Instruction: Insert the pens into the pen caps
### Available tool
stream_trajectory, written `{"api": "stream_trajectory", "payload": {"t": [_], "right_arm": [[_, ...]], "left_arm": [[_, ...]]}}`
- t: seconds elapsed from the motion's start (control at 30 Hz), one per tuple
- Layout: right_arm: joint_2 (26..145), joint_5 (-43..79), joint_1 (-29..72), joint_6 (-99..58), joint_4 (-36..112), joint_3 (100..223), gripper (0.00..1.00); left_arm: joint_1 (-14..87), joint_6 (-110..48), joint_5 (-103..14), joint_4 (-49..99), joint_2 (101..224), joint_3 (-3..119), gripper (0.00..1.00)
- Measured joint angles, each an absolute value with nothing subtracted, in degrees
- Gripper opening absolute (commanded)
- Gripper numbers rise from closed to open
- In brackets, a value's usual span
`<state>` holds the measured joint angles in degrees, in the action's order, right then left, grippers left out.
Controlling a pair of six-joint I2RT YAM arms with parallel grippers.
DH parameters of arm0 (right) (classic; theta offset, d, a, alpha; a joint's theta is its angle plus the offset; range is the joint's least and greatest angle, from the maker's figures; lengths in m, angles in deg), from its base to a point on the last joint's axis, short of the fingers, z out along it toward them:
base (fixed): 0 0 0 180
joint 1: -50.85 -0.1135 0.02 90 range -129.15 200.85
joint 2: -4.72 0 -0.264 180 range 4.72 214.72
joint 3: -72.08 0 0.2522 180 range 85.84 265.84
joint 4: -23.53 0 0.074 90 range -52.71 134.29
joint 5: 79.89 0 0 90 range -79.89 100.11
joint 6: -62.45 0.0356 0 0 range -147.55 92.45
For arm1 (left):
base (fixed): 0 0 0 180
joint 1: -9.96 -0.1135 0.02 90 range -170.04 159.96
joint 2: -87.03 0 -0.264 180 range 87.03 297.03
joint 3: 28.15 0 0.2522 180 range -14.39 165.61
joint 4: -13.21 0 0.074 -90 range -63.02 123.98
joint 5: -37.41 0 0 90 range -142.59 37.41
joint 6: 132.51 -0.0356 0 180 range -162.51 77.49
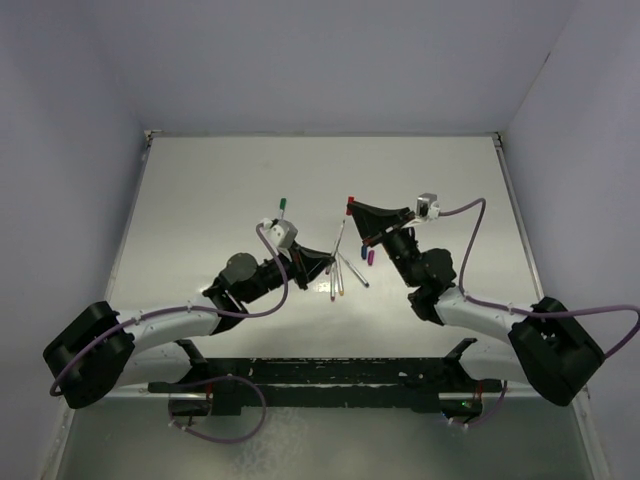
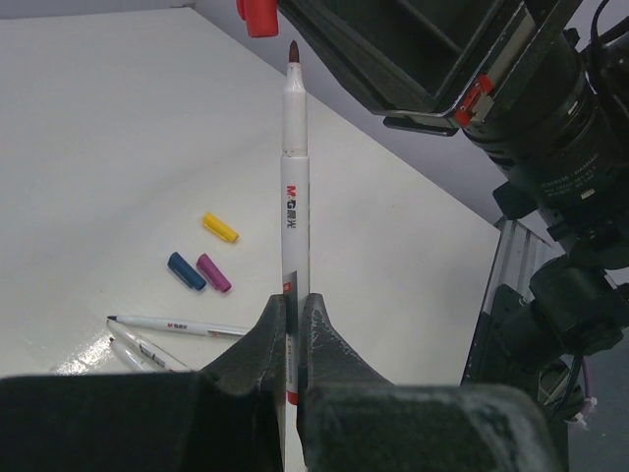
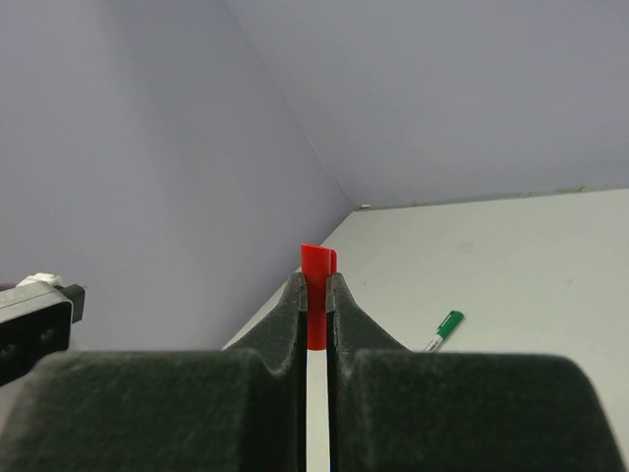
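Over the white table (image 2: 98,147), the left gripper (image 2: 295,307) nips a stiff, likely slippery pen (image 2: 295,177) low on its barrel; the right gripper (image 3: 314,287) seemingly clamps the red cap (image 3: 317,261).

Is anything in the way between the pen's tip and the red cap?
No, nothing visible. The pen in the left gripper points toward the red cap held in the right gripper, with only open air between tip and cap.
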<state>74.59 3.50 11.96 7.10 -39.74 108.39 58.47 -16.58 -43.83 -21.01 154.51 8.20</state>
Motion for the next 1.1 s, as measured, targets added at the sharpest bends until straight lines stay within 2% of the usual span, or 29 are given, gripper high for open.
{"api": "stream_trajectory", "payload": {"t": [1.1], "right_arm": [[79.7, 8.4, 12.0, 14.0, -46.9, 108.4, 0.0]], "left_arm": [[58.5, -16.5, -46.3, -23.2, 154.4, 7.2, 0.0]]}}
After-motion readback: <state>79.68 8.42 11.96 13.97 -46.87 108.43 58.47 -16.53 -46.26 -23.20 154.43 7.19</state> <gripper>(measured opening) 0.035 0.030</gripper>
